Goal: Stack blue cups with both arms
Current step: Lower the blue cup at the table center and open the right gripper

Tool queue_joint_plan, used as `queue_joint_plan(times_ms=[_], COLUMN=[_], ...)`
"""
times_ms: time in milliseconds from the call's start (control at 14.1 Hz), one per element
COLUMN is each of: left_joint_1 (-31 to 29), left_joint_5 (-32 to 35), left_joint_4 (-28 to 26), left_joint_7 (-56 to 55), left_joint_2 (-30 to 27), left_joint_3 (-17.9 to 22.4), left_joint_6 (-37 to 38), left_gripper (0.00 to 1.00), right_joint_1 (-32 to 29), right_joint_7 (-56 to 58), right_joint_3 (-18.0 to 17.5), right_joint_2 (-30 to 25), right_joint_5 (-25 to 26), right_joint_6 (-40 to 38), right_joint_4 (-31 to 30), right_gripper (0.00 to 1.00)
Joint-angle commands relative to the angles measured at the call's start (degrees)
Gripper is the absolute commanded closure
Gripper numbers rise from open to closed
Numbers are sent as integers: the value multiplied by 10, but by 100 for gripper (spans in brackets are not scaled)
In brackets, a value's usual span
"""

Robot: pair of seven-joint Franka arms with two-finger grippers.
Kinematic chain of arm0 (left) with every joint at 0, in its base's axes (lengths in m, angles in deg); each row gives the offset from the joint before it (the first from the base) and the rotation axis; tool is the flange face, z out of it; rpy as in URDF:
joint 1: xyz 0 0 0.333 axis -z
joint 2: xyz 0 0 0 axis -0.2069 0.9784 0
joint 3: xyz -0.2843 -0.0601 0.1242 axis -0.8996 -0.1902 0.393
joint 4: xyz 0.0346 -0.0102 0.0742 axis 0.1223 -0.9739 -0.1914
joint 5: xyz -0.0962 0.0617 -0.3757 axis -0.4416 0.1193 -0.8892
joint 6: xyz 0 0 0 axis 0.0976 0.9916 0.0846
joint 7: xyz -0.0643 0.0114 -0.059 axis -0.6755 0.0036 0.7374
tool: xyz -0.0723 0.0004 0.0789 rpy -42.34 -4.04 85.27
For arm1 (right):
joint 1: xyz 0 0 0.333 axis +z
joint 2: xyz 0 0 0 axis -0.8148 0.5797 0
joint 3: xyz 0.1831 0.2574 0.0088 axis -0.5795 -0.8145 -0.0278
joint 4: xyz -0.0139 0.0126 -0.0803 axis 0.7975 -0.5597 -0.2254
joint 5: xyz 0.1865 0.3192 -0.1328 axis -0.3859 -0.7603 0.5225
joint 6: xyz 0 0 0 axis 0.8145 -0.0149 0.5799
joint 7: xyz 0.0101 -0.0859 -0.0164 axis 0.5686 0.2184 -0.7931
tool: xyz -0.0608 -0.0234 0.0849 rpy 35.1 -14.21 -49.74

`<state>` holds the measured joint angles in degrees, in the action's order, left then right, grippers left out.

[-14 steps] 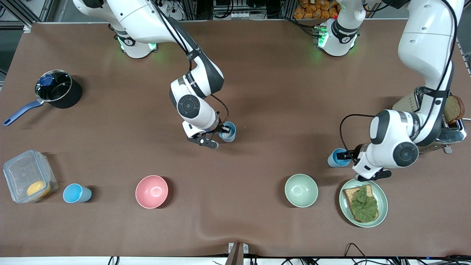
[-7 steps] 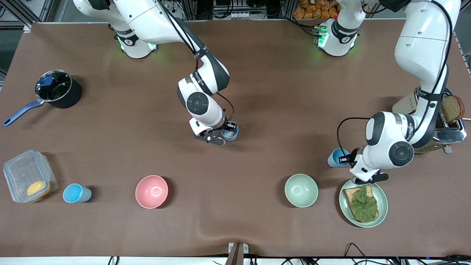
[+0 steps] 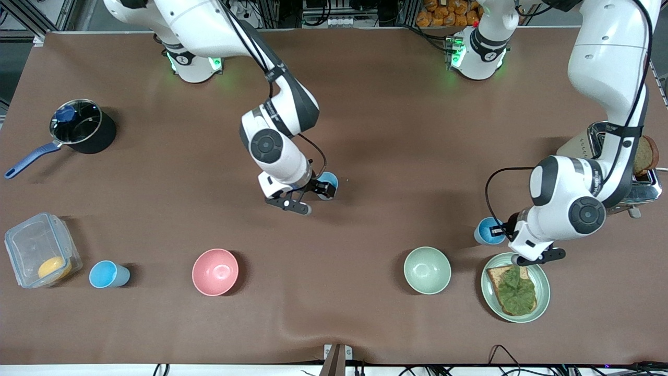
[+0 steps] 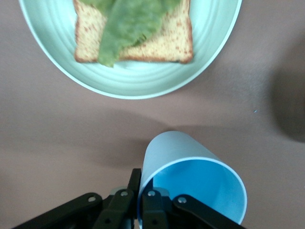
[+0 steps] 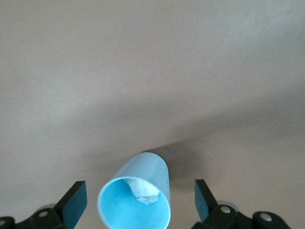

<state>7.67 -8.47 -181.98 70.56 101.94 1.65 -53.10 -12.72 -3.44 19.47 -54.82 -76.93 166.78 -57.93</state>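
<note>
In the front view I see the right claw (image 3: 319, 189) at mid-frame, down at a blue cup (image 3: 327, 185) on the brown bench (image 3: 365, 130); I cannot tell its spread from here. At the right of the frame, the left claw (image 3: 500, 230) sits at a second blue cup (image 3: 488, 231), just above the green plate (image 3: 543, 300) of toast. A third blue cup (image 3: 108, 274) stands alone at the lower left, beside a clear lidded box (image 3: 36, 250).

In the left wrist view, the left claw (image 4: 143, 202) at the bottom edge is narrowed onto the wall of its cup (image 4: 190, 183), one finger inside the rim and one outside. The plate (image 4: 217, 38) fills the top of the frame.

In the right wrist view, the right claw (image 5: 141, 202) stands wide, its fingers (image 5: 75, 202) apart from the cup (image 5: 136, 198) on either side. That cup sits between them at the bottom centre, with a white lump (image 5: 143, 191) inside.
</note>
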Motion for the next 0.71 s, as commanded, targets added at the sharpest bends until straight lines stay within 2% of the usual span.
queue_joint_plan(times_ms=[0, 212, 425, 496, 638], left_joint_1=[-10, -20, -73, -72, -80], left_joint_5=[-10, -10, -10, -15, -14], left_joint_4=[-9, -6, -4, 7, 6], left_joint_7=[-8, 0, 15, -3, -9], left_joint_2=[-22, -21, -48, -49, -70], left_joint_3=[0, 4, -15, -21, -21], left_joint_6=[-2, -2, -3, -3, 5], left_gripper=[100, 100, 100, 100, 100], right_joint_1=[-6, -24, -36, -38, -39], right_joint_7=[2, 24, 91, 113, 189], right_joint_3=[19, 38, 64, 76, 116], right_joint_2=[-43, -45, -51, -52, -60], right_joint_5=[5, 6, 5, 5, 4], right_joint_6=[-68, -206, -252, -255, -256], right_joint_4=[23, 110, 144, 149, 152], right_gripper=[0, 0, 0, 0, 0])
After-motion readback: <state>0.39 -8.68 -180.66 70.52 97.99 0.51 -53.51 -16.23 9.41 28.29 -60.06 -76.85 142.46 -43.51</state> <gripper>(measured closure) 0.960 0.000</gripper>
